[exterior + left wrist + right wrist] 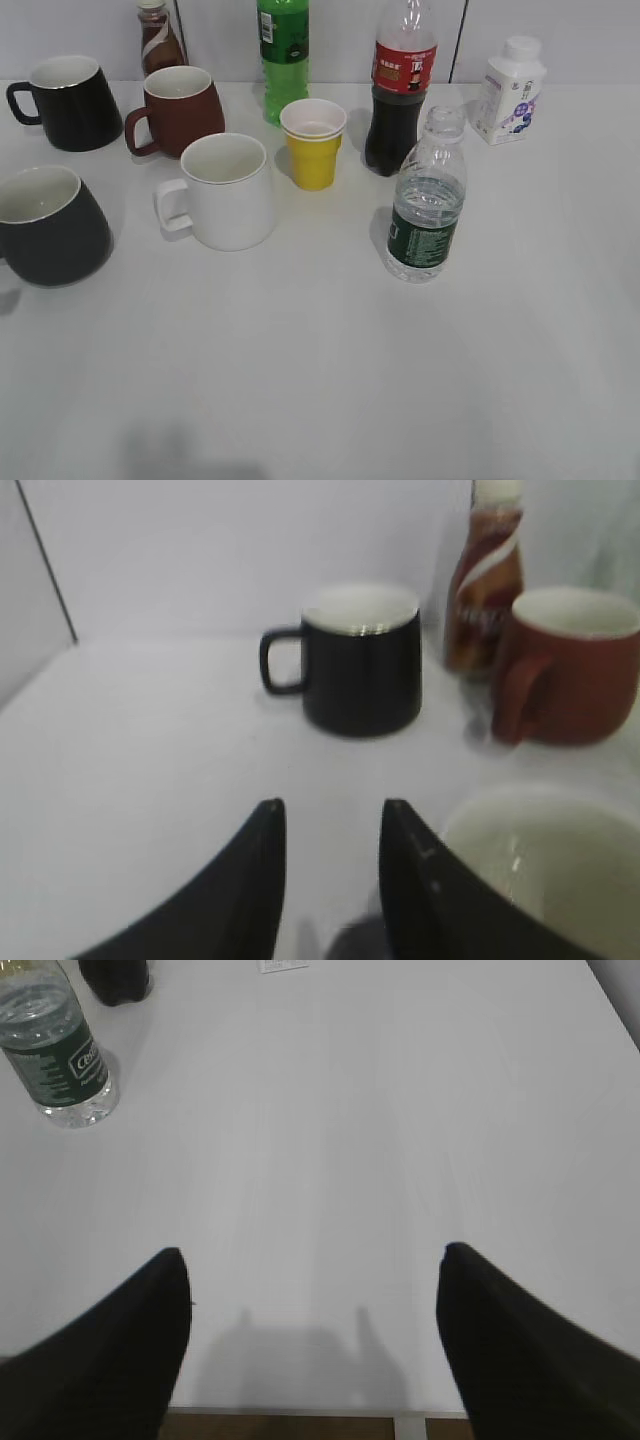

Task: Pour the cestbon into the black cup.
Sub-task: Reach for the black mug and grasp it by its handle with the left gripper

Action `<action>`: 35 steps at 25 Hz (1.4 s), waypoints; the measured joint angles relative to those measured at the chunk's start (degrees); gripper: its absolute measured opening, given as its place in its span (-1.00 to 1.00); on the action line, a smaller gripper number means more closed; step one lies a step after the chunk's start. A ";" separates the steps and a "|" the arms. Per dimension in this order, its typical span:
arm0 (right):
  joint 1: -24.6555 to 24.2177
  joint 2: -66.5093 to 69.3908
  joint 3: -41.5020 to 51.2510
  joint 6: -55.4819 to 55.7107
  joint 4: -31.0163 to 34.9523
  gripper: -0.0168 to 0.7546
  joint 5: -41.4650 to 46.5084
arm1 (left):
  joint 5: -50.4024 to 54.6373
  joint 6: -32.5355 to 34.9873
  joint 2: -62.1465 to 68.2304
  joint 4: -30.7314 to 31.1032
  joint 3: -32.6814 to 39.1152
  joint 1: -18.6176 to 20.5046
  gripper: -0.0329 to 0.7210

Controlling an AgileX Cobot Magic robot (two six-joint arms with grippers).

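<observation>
The cestbon (427, 200) stands upright and uncapped on the white desk (320, 380), right of centre, about half full of water; in the right wrist view it sits at roughly eleven o'clock (55, 1055). At its twelve o'clock, just behind it, is the cola bottle (400, 85), and at two o'clock a small white milk bottle (508, 90). At ten o'clock stands a yellow paper cup (313, 143), with the green soda bottle (283, 55) behind that.

The black cup (48, 228) sits well apart at the cestbon's nine o'clock, near the left edge, upright and empty. Between them is a white mug (225, 190); behind it are the brown-red mug (178, 110), a glossier black mug (68, 102) and a brown drink bottle (158, 40).

The left hand (330, 880) hangs well above the desk, its fingers slightly parted and holding nothing, the black cup's rim (545, 860) beside it at three o'clock. The right hand (310, 1350) is spread wide over bare desk, empty too.
</observation>
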 joint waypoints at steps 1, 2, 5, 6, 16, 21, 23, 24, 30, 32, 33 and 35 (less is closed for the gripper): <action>0.00 0.00 0.00 0.00 0.00 0.53 0.00 | -0.64 0.00 0.99 -0.40 1.06 0.04 -0.26; 0.00 0.00 0.00 0.00 0.30 0.53 0.00 | -0.96 -0.02 1.28 -0.93 2.12 0.04 -0.26; 0.00 0.00 0.00 0.00 0.61 0.53 0.00 | -0.43 -0.46 1.27 -2.34 5.21 0.04 -0.24; 0.00 0.00 0.00 0.00 0.32 0.53 0.00 | -0.19 -0.61 1.27 -2.33 5.58 0.04 -0.23; 0.00 0.00 0.00 0.00 0.78 0.53 0.00 | -3.92 1.39 8.05 0.25 5.63 0.04 -0.06; 0.00 0.00 0.00 0.00 0.78 0.53 0.00 | -8.89 1.76 15.62 0.13 3.90 0.04 0.08; 0.00 0.00 0.00 0.00 0.78 0.53 0.00 | -11.53 1.83 19.02 0.13 2.90 0.04 0.09; 0.00 0.00 0.00 0.00 0.78 0.53 0.00 | -12.57 1.89 20.40 0.13 2.54 0.04 0.09; 0.00 0.00 0.00 0.00 0.78 0.53 0.00 | -19.48 1.95 28.11 -0.05 -0.09 0.04 0.00; 0.00 0.00 0.00 0.00 0.78 0.53 0.00 | -20.67 1.95 29.89 -0.05 -1.49 0.04 -0.08; 0.00 0.00 0.00 0.00 0.78 0.53 0.00 | -21.00 1.95 30.78 -0.05 -2.22 0.04 -0.10; 0.00 0.00 0.00 0.00 0.78 0.53 0.00 | -21.18 1.95 31.70 0.00 -3.34 0.04 -0.13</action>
